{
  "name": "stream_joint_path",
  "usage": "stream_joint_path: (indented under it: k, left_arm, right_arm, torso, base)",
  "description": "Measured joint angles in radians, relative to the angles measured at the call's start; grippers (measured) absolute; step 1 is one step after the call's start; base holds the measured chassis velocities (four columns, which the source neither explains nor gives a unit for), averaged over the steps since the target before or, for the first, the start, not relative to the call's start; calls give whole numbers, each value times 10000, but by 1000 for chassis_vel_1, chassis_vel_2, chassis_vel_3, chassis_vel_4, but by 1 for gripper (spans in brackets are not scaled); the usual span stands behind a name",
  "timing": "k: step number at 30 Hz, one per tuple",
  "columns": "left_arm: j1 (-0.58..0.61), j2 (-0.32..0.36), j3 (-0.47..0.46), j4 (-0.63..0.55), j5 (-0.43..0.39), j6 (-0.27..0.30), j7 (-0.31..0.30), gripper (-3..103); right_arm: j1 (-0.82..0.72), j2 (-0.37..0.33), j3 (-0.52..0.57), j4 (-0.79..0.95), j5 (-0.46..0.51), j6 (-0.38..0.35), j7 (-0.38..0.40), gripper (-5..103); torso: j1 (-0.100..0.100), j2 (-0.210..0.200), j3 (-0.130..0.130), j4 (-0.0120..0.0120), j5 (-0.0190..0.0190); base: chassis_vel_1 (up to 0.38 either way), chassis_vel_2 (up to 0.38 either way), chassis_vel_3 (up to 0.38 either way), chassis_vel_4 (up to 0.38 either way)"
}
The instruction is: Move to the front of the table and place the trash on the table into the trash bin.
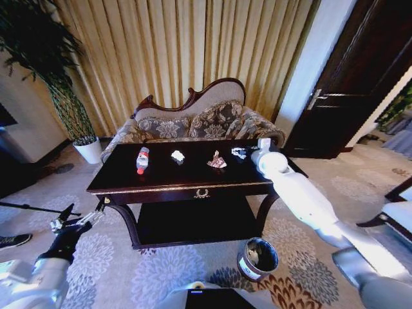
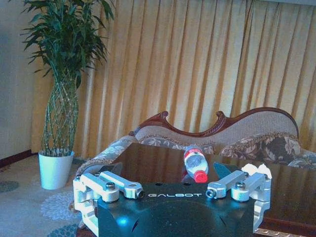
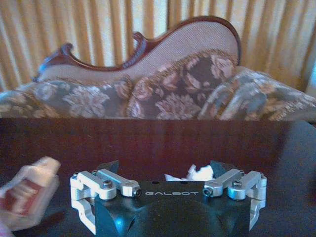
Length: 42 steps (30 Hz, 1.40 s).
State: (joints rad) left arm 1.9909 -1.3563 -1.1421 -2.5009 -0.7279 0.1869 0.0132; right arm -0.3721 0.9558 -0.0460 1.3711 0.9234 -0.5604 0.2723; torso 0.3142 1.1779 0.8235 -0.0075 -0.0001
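Nearest the head camera, the bin (image 1: 258, 257) stands on the carpet before the bench's (image 1: 187, 181) front right leg. On the bench lie a bottle (image 1: 142, 159), a paper wad (image 1: 177, 156) and a pink wrapper (image 1: 217, 161). Over the right back corner, the right gripper (image 3: 191, 174) spreads its jaws wide around white paper scraps (image 3: 200, 172); picking looks underway, closing next. Off the front left corner, the left gripper (image 1: 77, 221) hangs, jaws wide.
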Motion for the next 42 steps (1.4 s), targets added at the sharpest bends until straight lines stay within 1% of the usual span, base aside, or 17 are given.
stream_joint_path:
  k: [12,13,15,16,18,20,21,26,28,30,31,33,34,36,37,40,42]
  left_arm:
    - [-12,-141,94,0,66,-5,12,100]
    - [-15,-142,101,1,65,-6,18,100]
    - [-26,-139,106,2,66,-6,26,100]
    - [-26,-139,106,2,66,-6,26,100]
    - [-47,-132,110,2,65,-6,28,100]
    - [-61,-144,116,4,66,-6,29,100]
    - [-61,-144,116,4,66,-6,29,100]
    - [-75,-245,94,7,67,-17,29,100]
    - [-75,-247,82,7,67,-21,29,100]
    - [-87,-233,71,8,67,-25,28,100]
    - [-87,-233,71,8,67,-25,28,100]
    - [-122,-210,70,8,63,-29,25,100]
    - [-137,-203,70,8,61,-32,22,100]
    - [-149,-199,70,8,58,-35,18,100]
    - [-149,-199,70,8,58,-35,18,100]
    - [-145,-212,29,8,54,-44,13,100]
    - [-143,-212,8,8,54,-53,13,100]
  right_arm:
    - [255,262,-212,-907,-337,20,10,100]
    - [261,277,-248,-949,-438,17,6,102]
    - [297,295,-316,-1011,-581,4,4,93]
    - [297,295,-316,-1011,-581,4,4,93]
    - [361,325,-361,-1069,-635,-1,8,88]
    - [427,335,-419,-1139,-723,-3,10,78]
    - [427,335,-419,-1139,-723,-3,10,78]
    - [463,342,-475,-1274,-802,29,8,50]
    - [457,343,-475,-1278,-808,46,10,50]
    - [425,348,-483,-1285,-812,67,17,39]
    - [425,348,-483,-1285,-812,67,17,39]
    - [412,357,-485,-1305,-813,82,25,28]
    - [407,358,-486,-1316,-813,93,28,28]
    - [401,358,-487,-1328,-815,124,31,18]
    - [401,358,-487,-1328,-815,124,31,18]
    - [332,368,-412,-1307,-814,236,83,3]
    - [290,386,-342,-1279,-814,290,116,3]
  torso:
    - [-1,0,-1,-1,0]
    - [-1,0,0,0,1]
    - [-1,0,0,-1,1]
    - [-1,0,0,-1,1]
    - [-1,1,0,-1,1]
    - [-1,1,-1,1,0]
    - [-1,1,-1,1,0]
    - [-1,0,0,-1,2]
    - [-1,0,-1,0,1]
    - [-1,1,0,0,1]
    - [-1,1,0,0,1]
    - [-1,1,-1,0,0]
    - [-1,1,-1,0,0]
    - [-1,0,-1,-1,1]
    - [-1,0,-1,-1,1]
    - [-1,1,0,0,1]
    - [-1,1,-1,0,1]
  base:
    - [0,0,0,0]
    - [0,0,0,0]
    - [0,0,0,0]
    - [0,0,0,0]
    - [0,0,0,0]
    - [0,0,0,0]
    - [0,0,0,0]
    - [0,0,0,0]
    - [0,0,0,0]
    - [0,0,0,0]
    - [0,0,0,0]
    - [0,0,0,0]
    - [0,0,0,0]
    - [0,0,0,0]
    - [0,0,0,0]
    - [0,0,0,0]
    - [0,0,0,0]
